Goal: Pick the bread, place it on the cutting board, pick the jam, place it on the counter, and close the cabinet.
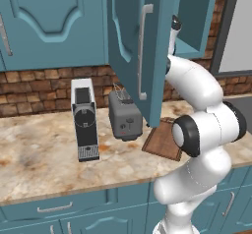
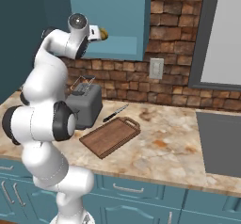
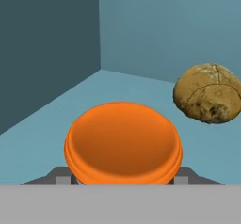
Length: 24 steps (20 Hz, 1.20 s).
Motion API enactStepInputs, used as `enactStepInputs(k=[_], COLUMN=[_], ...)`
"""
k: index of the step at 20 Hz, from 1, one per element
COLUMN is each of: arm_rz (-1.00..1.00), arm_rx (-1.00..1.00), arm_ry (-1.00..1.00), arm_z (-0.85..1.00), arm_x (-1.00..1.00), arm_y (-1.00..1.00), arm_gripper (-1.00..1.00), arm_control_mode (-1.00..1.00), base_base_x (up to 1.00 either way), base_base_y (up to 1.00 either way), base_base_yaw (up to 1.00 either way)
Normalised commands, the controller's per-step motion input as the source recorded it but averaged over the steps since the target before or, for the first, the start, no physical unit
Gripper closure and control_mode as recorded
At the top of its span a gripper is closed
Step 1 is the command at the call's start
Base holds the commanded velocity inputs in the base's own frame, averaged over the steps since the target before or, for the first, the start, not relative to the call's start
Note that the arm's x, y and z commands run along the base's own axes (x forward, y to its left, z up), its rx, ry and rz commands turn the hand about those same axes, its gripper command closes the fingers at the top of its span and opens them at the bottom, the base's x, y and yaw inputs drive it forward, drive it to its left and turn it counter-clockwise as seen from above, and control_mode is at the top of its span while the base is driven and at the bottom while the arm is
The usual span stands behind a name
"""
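"Jam (image 3: 123, 143) sits nearest in the hand view, its orange lid low between the two dark finger tips (image 3: 60, 177) on the cabinet (image 3: 56, 124) shelf. The bread (image 3: 207, 93) lies beside it toward the back wall, apart from it."

"Is the gripper (image 3: 121, 178) clamped on the jar?"

"I cannot tell. The tips flank it, but the contact itself is hidden under the lid."

"And the left base view?"

"The open cabinet door (image 1: 130, 46) hangs over the counter (image 1: 44, 154), with the arm reaching past its free edge into the shelf. The cutting board (image 1: 160, 142) lies near the counter's front edge, partly behind the arm, beside a toaster (image 1: 125, 115). Neither jar nor bun can be made out from this side — the door covers them."

"The right base view?"

"That one shows the bun toward the back of the shelf, just off the hand, and the whole board bare, a knife (image 2: 115, 113) behind it."

"What could go wrong?"

"My guess: the bun is close enough that drawing the jar out could nudge it. A shallow hold could also let the jar slip. And the bread is meant to go first — the board has nothing on it yet."
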Motion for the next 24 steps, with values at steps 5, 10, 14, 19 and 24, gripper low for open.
enactStepInputs(k=[5, 10, 14, 19, 24], arm_rz=[0.0, 0.0, 0.0, 0.0, 0.0], arm_rx=[0.0, 0.0, 0.0, 0.0, 0.0], arm_ry=[-0.02, 0.0, 0.0, 0.0, 0.0], arm_z=[0.0, 0.02, 0.03, 0.04, 0.03], arm_x=[-0.19, -0.33, -0.36, -0.42, -0.46], arm_y=[-0.14, -0.1, -0.08, -0.11, -0.14], arm_gripper=[1.0, 1.0, 1.0, 1.0, 1.0], arm_control_mode=[-1.0, -1.0, -1.0, -1.0, -1.0], base_base_x=[0.0, 0.0, 0.0, 0.0, 0.0], base_base_y=[0.0, 0.0, 0.0, 0.0, 0.0], base_base_yaw=[0.0, 0.0, 0.0, 0.0, 0.0])
